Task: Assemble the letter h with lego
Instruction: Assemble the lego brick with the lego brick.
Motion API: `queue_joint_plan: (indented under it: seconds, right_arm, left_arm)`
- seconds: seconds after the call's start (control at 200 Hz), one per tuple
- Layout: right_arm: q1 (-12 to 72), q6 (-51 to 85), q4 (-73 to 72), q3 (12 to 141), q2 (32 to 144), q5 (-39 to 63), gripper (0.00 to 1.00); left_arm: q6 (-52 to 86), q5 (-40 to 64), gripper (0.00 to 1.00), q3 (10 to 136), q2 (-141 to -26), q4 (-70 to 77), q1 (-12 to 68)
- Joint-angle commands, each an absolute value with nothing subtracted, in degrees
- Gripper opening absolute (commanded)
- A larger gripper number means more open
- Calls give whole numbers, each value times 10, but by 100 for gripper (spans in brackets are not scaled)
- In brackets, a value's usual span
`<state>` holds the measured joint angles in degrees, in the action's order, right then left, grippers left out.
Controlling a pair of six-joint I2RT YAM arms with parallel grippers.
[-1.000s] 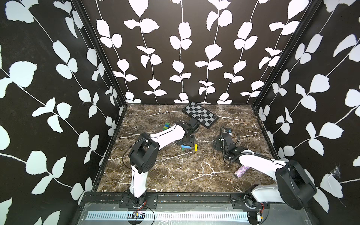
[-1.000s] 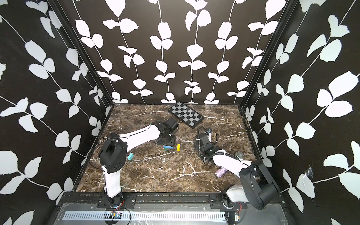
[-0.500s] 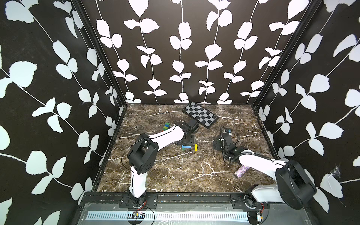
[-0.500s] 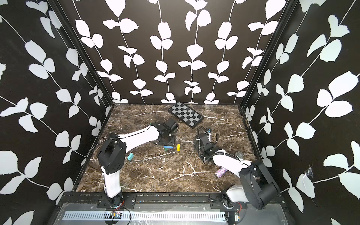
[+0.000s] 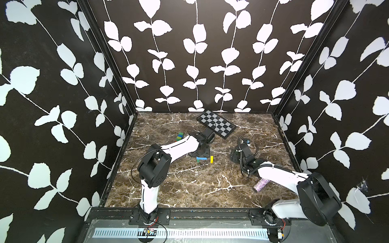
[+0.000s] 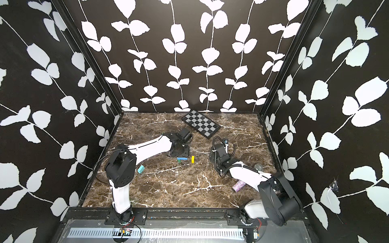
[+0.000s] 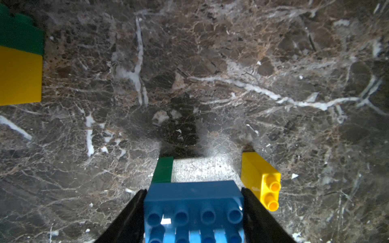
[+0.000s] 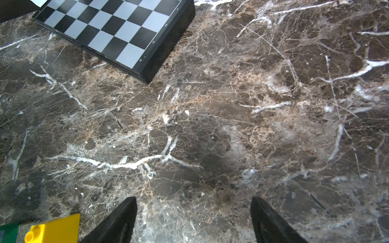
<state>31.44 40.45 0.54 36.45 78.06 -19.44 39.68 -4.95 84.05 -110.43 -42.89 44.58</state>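
Left gripper (image 7: 193, 190) has its jaws partway apart, pressed on both ends of the blue brick (image 7: 193, 208) at the bottom middle of the left wrist view, so I'd call that clamped. A dark green brick (image 7: 163, 169) pokes out from under it and looks joined. A yellow brick (image 7: 260, 178) stands upright just to the right, not touching. In both top views this bunch sits mid-table. These should be light, stiff and a bit slick, so grabbing the flat side walls beats the studs. Right gripper (image 8: 193, 198) has jaws wide apart and empty over the bare table (image 8: 210, 105), with the checkered board (image 8: 117, 27) at upper left.
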Motion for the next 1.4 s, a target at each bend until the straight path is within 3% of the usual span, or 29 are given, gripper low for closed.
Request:
queue_joint_plan:
  seconds: [0.0,0.12,0.635,0.9,1.035,1.395]
  right_arm:
    - [312,405,0,385,786,-198,84]
    - [313,405,-1,385,786,-197,84]
    - [312,404,0,386,787,-196,84]
    - [312,404,0,387,789,-196,84]
    - [312,404,0,387,788,-195,84]
    - [312,404,0,386,788,-195,84]
  left_arm:
    - [411,-26,38,819,-1120,-431,450]
    - [415,-30,33,816,-1121,-425,453]
    - [391,-36,32,779,-1122,-386,465]
    - [365,-86,31,811,-1129,-426,483]
    - [375,-86,25,816,-1123,-430,483]
    - [400,-74,24,832,-1072,-441,484]
